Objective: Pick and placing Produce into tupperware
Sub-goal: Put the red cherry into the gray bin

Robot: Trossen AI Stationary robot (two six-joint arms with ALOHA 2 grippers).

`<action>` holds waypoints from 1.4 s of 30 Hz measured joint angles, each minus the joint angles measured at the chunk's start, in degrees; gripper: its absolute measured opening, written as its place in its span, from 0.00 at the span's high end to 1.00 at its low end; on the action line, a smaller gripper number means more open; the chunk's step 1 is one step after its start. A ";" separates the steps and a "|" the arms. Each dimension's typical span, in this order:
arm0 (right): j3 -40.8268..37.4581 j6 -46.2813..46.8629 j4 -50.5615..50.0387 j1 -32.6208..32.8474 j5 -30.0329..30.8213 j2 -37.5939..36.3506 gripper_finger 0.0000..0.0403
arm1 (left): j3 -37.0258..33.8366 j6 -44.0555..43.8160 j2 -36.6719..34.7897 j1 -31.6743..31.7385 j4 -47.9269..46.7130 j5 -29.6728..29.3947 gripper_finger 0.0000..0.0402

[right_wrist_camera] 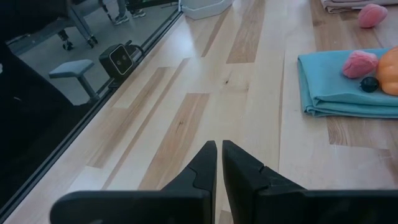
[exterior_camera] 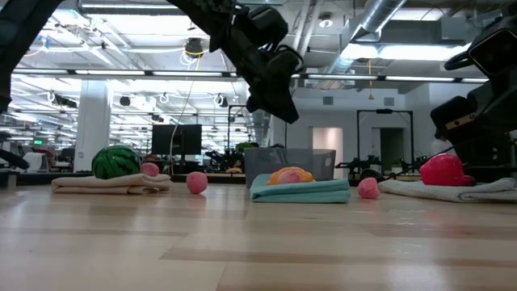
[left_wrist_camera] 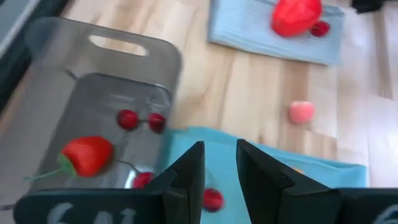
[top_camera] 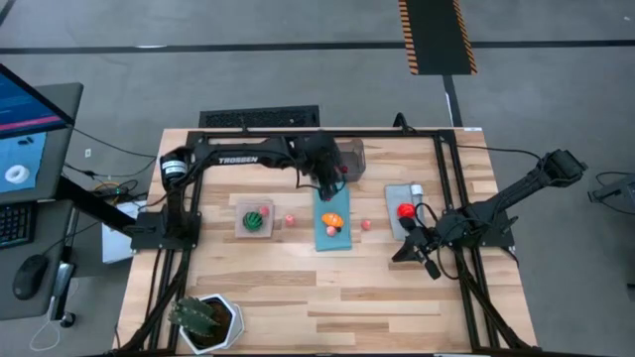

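Note:
The tupperware (left_wrist_camera: 93,81), a translucent grey box, stands at the table's far side (top_camera: 349,156) and holds a red strawberry (left_wrist_camera: 87,155) and small red cherries (left_wrist_camera: 127,119). My left gripper (left_wrist_camera: 219,149) hangs above the table between the box and the blue mat (top_camera: 331,230), open by a narrow gap with nothing between its fingers. On the blue mat lie an orange piece (top_camera: 332,216) and a small red one (left_wrist_camera: 212,200). A green melon (top_camera: 257,217) rests on a tan mat. My right gripper (right_wrist_camera: 219,144) is shut near the table's right side (top_camera: 429,262), touching nothing.
A grey mat (top_camera: 405,198) at the right carries a red piece (top_camera: 405,210). Pink balls (top_camera: 289,220) (top_camera: 366,225) lie on the bare wood on either side of the blue mat. A potted spiky plant (top_camera: 203,319) stands at the near left corner. The near middle of the table is bare wood.

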 joint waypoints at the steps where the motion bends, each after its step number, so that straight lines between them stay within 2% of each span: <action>1: 0.00 0.02 0.00 0.02 0.00 0.00 0.88 | 0.00 -0.10 0.00 -0.67 -0.04 -0.54 0.80; 10: 0.01 0.02 0.00 0.01 0.00 0.01 0.88 | 0.07 -1.45 0.72 -4.81 -1.10 -6.91 0.80; 16: 0.00 0.02 0.27 0.01 0.00 0.02 0.88 | -0.07 -0.93 3.34 -4.46 -4.61 -7.38 0.80; 26: 0.00 0.00 -0.13 0.00 0.02 0.28 0.88 | 0.24 -0.96 8.17 -3.95 -1.91 -8.00 0.80; 39: 0.00 0.02 0.00 0.01 0.01 0.55 0.88 | 0.11 -0.86 10.68 -3.50 -2.94 -6.78 0.80; 42: 0.00 0.01 0.00 0.02 0.00 0.55 0.88 | 0.31 -0.87 11.36 -3.57 -0.69 -7.15 0.80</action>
